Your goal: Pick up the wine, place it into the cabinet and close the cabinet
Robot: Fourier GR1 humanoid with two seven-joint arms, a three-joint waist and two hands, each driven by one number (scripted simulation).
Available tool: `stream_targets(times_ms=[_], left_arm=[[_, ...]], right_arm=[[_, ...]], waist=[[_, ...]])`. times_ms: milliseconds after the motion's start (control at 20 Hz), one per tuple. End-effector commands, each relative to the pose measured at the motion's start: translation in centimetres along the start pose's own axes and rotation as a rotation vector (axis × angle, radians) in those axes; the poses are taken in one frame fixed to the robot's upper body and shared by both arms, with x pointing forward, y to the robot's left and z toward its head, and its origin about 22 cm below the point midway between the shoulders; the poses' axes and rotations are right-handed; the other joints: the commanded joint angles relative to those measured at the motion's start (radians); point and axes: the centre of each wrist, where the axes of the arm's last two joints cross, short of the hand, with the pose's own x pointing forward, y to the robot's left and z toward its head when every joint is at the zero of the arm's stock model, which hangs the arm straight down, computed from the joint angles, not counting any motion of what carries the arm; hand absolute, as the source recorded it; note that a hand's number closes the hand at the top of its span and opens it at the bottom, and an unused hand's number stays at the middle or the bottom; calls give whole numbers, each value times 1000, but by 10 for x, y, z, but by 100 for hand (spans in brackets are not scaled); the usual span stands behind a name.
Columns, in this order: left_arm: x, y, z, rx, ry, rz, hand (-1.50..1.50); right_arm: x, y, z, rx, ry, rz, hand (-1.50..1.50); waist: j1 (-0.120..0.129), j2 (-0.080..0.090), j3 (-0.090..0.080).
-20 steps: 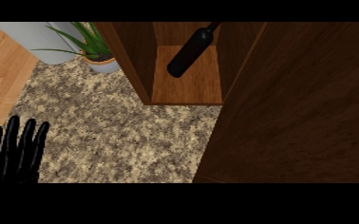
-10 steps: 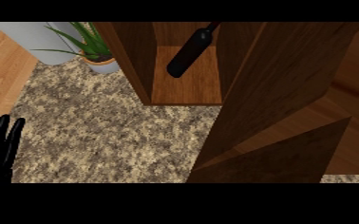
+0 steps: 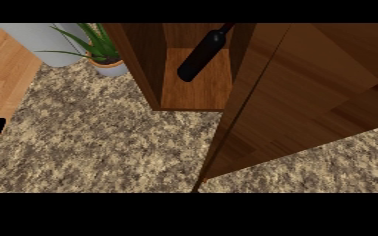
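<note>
The dark wine bottle [image 3: 199,56] leans tilted inside the wooden cabinet [image 3: 144,60], its base on the shelf floor and its neck pointing up and to the right. The cabinet door [image 3: 288,105] stands partly open at the right, its near edge running down towards the view's bottom. Only a dark sliver of my left hand [image 3: 2,125] shows at the far left edge, well away from the cabinet. My right hand shows nowhere.
A potted green plant [image 3: 103,55] stands just left of the cabinet, with a grey object [image 3: 40,42] behind it. The speckled granite counter [image 3: 96,145] spreads in front. A strip of wooden floor [image 3: 15,75] lies at the far left.
The door has swung, uncovering granite at the lower right. My left hand has slid out past the left edge until only a sliver shows. The bottle has not moved.
</note>
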Motion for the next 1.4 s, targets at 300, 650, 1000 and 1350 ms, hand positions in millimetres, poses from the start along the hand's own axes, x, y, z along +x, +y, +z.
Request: stream_targets(times_ms=[300,650,1000,1350], left_arm=[[1,5,-11,-22,16,61,-150],[-6,-11,-10,-21,20,75,-150],[3,-19,-19,-14,4,83,-150],[-8,-3,-28,9,-5,61,-150]], right_arm=[[14,40,-35,88,-102,50,150],[18,38,-73,85,-91,9,150],[41,28,-145,20,-122,41,150],[56,5,-207,-50,-145,180,150]], waist=[[12,6,-2],[28,11,-1],[37,12,2],[9,12,2]])
